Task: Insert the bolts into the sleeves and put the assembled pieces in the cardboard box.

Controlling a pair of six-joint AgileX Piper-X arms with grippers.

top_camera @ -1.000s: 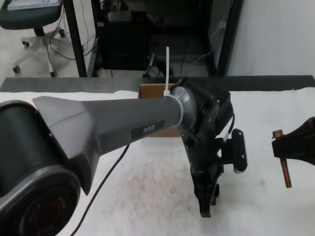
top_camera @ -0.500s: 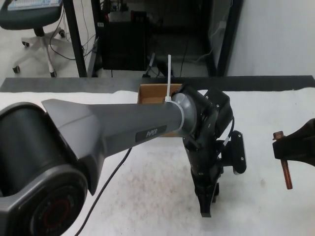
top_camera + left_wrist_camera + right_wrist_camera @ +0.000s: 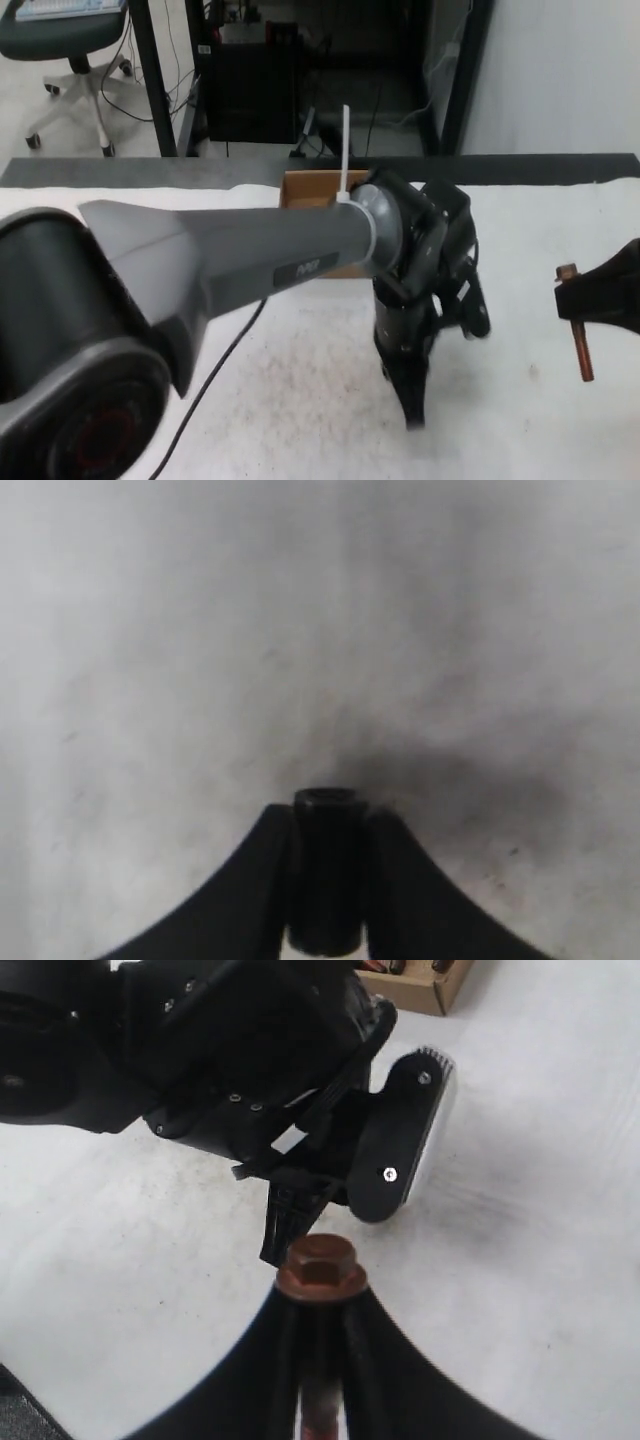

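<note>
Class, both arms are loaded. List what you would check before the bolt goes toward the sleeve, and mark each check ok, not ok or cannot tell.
1. Sleeve clamped in the left hand: ok.
2. Bolt clamped in the right hand: ok.
3. Bolt lined up with the sleeve's open end: not ok, they are well apart.
4. Sleeve's hole free inside: cannot tell.
5. Cardboard box on the bench beyond the left arm: ok.
</note>
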